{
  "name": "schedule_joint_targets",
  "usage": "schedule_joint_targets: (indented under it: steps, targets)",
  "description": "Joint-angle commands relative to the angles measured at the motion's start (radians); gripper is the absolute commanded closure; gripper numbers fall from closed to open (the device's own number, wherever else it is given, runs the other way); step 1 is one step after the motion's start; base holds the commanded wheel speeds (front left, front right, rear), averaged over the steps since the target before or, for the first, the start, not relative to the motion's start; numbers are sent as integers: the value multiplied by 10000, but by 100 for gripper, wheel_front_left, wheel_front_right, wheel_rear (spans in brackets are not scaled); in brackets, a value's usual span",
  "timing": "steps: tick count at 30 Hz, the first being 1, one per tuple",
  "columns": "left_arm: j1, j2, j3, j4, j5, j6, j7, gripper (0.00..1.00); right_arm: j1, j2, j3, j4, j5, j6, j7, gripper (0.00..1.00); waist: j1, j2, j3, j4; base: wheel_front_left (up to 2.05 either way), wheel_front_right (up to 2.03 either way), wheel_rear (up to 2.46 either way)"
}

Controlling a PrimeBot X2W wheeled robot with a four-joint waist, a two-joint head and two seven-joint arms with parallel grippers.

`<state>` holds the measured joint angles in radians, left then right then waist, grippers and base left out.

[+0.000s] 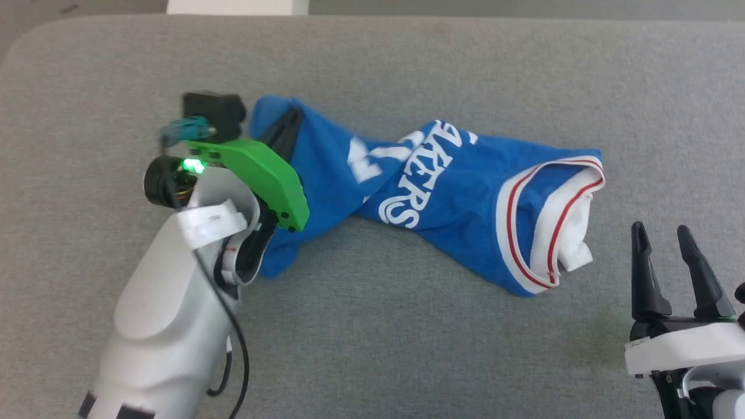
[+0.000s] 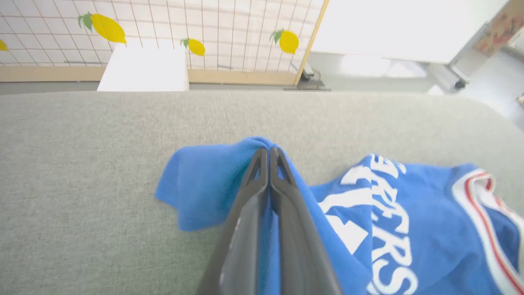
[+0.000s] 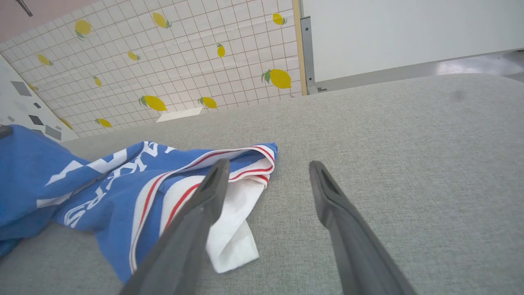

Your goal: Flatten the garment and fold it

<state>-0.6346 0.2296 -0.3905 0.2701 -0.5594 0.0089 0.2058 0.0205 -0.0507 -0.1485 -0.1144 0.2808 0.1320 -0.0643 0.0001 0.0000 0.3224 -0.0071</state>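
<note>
**A:** In the head view, the shirt (image 1: pixel 442 198) lies twisted across the grey tabletop (image 1: pixel 372 349), between the two pincers. What does the left wrist view add?

**B:** The left pincer (image 2: pixel 268 152) has its fingers pressed together on a blue fold at the shirt's end. Behind it stands a lemon-printed screen (image 2: pixel 204 32).

**A:** And the right pincer (image 1: pixel 660 230)?

**B:** It is spread wide and empty, near the red-striped, white-sleeved end but apart from it.

**A:** Any legible writing?

**B:** White letters (image 1: pixel 407 192) ending "ERS". A larger white figure beside them is partly lost in the folds.
</note>
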Motion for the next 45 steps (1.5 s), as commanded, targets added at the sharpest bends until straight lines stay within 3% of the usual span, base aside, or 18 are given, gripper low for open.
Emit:
schedule_joint_targets:
  steps: [1, 10, 12, 16, 18, 19, 20, 21, 26, 30, 37, 41, 45]
  targets:
    - [397, 15, 140, -554, -221, 190, -46, 100, 72, 5, -13, -1, 22, -13, -16, 0, -1, 0, -362, 276, 0, 0, 0]
    - [5604, 378, 1429, -5545, -1051, 2639, 371, 100, 489, 5, 55, 344, 253, -13, -190, 0, -1, 0, -998, 660, 0, 0, 0]
    - [6831, 162, 1553, -6099, -1370, 3027, 353, 100, 540, 5, 67, 386, 271, -13, -225, 0, -1, 0, -1064, 729, 0, 0, 0]
    - [8456, -178, 1514, -6020, -1770, 3372, 274, 100, 576, 5, 93, 436, 240, -13, -228, 0, -1, 0, -1144, 883, 0, 0, 0]
    - [8670, -243, 1388, -5599, -1750, 3272, 113, 100, 564, 5, 109, 461, 225, -13, -211, 0, -1, 0, -1187, 947, 0, 0, 0]
    - [8666, -357, 1361, -5415, -1788, 3233, 1, 78, 555, 5, 127, 462, 212, -13, -198, 0, -1, 0, -1211, 971, 0, 0, 0]
    - [8609, -447, 1295, -5202, -1800, 3151, -100, 44, 542, 5, 153, 459, 197, -13, -177, 0, -1, 0, -1239, 986, 0, 0, 0]
    - [8504, -537, 1213, -5019, -1827, 3036, -178, 0, 532, 5, 172, 460, 185, -13, -155, 0, -1, 0, -1283, 1002, 0, 0, 0]
    - [7924, -740, 1191, -4725, -1815, 2686, -635, 0, 581, 5, 204, 493, 149, -13, -70, 0, -1, 0, -1537, 976, 0, 0, 0]
    - [7444, -611, 1452, -5310, -1655, 2308, -1257, 0, 651, 5, 244, 503, 178, -13, -41, 0, -1, 0, -1716, 852, 0, 0, 0]
    - [6666, -320, 1678, -5800, 100, 1539, -4076, 0, 759, 5, 241, 579, 303, -13, -100, 0, -1, 0, -1865, 541, 0, 0, 0]
    - [6703, -209, 1478, -5199, 1837, 1603, -4621, 0, 780, 5, 255, 652, 368, -13, -149, 0, -1, 0, -1885, 322, 0, 0, 0]
    - [7098, -649, 1461, -4774, 2804, 1689, -4669, 0, 842, 5, 256, 721, 410, -13, -154, 0, -1, 0, -1871, 164, 0, 0, 0]
